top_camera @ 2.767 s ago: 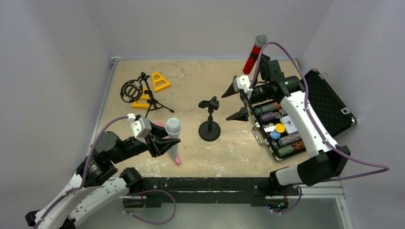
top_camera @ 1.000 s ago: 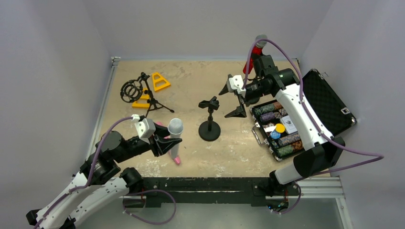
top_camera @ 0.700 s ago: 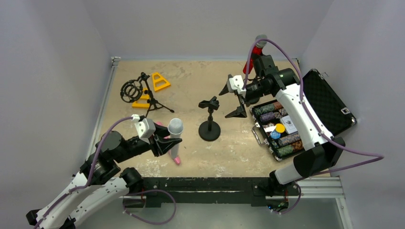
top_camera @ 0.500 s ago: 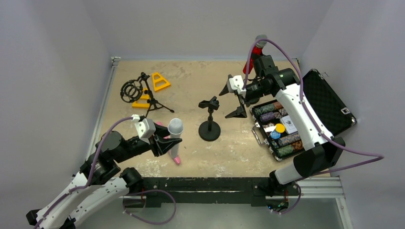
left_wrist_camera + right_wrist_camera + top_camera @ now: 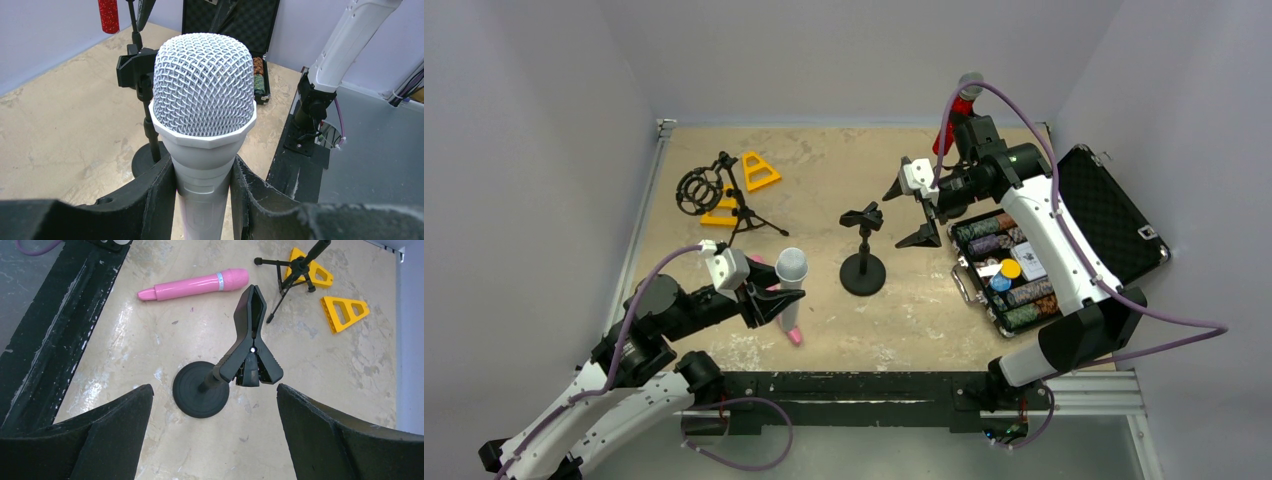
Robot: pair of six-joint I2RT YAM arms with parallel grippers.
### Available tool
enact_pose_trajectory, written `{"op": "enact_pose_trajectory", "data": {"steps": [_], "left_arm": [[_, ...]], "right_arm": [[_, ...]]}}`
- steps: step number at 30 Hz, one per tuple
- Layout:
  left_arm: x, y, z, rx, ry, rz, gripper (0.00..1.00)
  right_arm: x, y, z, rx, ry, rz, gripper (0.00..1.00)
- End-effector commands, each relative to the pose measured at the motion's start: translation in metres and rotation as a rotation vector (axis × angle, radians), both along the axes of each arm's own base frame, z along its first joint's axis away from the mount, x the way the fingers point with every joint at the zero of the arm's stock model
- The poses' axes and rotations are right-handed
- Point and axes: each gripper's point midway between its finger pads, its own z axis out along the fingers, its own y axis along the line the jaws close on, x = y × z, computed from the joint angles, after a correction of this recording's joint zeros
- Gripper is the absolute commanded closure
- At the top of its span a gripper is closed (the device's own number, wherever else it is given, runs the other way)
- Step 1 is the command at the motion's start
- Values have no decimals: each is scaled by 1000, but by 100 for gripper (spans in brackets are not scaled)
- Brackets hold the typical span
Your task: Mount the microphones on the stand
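The left gripper [image 5: 782, 300] pinches the white handheld microphone [image 5: 789, 268] with its grey mesh head between 2 black fingers [image 5: 155, 195], gripping just below the head and holding it upright over the near-left part of the sandy tabletop [image 5: 824, 180]. Under it the smooth pink stick microphone [image 5: 192, 284] lies flat on the tabletop. The black desk stand [image 5: 863, 262] – round base, thin post, spring clip on top – stands near the middle, apart from both. The right gripper [image 5: 911, 213] hovers just to its right and higher, fingers spread wide around nothing; its wrist camera looks down on the clip between them. The glittery red microphone [image 5: 952, 108] sits tilted in a second black stand behind the right arm – the stand's foot is mostly hidden. Far left are a black tripod stand [image 5: 736, 205] and 2 yellow triangular frames [image 5: 760, 170]; an open black case [image 5: 1114, 215] of chips sits at the right.
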Motion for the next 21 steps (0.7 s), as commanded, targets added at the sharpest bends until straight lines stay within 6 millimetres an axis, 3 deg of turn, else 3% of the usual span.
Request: {"op": "enact_pose_trajectory", "data": {"steps": [1,21], "left_arm": [[1,-2,8,-24,-38,-6,100],[0,-2,7,-27,-35,-11,100]], "right_arm": [[1,2,7,1,-28,11,3],[0,2,5,-5,-20,18,3]]}}
